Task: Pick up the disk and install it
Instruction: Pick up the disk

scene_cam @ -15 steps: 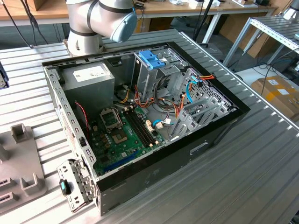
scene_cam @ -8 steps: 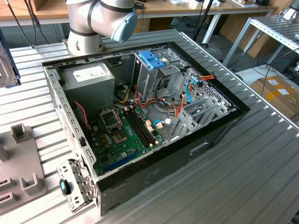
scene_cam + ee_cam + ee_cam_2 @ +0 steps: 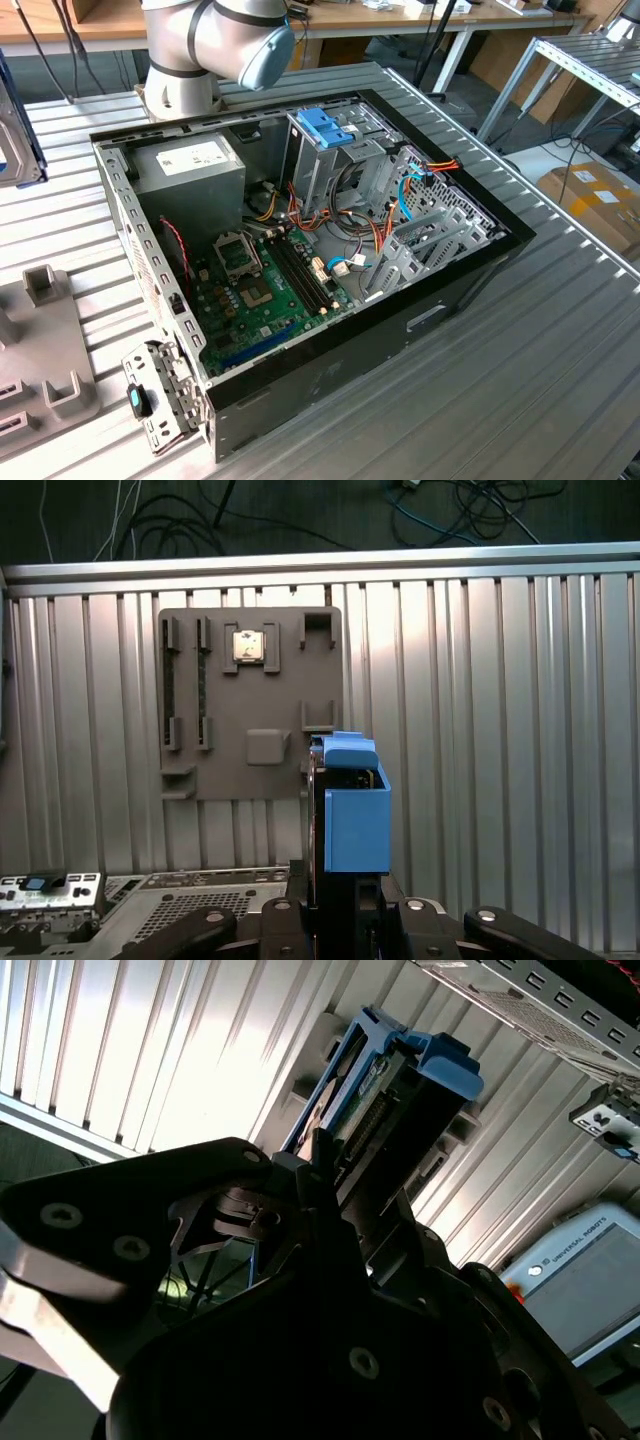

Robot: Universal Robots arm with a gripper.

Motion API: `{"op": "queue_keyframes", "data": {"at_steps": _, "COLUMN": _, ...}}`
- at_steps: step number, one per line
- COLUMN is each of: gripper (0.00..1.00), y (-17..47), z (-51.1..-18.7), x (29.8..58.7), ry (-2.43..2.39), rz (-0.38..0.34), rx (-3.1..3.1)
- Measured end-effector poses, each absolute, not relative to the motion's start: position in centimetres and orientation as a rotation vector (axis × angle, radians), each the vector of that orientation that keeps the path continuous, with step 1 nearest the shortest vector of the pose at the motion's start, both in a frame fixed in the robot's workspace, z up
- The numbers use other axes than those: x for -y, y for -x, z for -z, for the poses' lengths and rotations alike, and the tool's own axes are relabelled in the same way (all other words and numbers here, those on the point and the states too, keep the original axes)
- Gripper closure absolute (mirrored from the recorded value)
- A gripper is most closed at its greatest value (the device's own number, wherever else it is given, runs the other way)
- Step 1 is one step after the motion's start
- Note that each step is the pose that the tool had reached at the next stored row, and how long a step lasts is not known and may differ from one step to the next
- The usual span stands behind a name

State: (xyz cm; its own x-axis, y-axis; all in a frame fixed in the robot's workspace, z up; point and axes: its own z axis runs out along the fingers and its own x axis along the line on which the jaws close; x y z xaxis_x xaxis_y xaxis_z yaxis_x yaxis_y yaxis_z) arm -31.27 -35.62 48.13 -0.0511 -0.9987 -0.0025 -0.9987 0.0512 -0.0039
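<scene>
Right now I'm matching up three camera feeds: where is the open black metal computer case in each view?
Exterior view: the open black metal computer case sits mid-picture on the ribbed metal table.
First wrist view: its perforated wall lies between the camera and the grey holder plate, beside the blue-framed disk.
Second wrist view: its perforated edge lies beyond the disk.
Shared landmark: the small blue-tabbed metal bracket at its corner.

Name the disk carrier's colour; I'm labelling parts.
Blue; the disk shows it best in the first wrist view.
</scene>
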Motion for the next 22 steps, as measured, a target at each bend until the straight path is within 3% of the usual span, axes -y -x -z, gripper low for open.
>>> {"op": "queue_keyframes", "data": {"at_steps": 22, "gripper": 0.65, "y": 30.29, "z": -48.74, "x": 35.62, "ry": 2.161, "rz": 0.002, "rx": -2.274}}
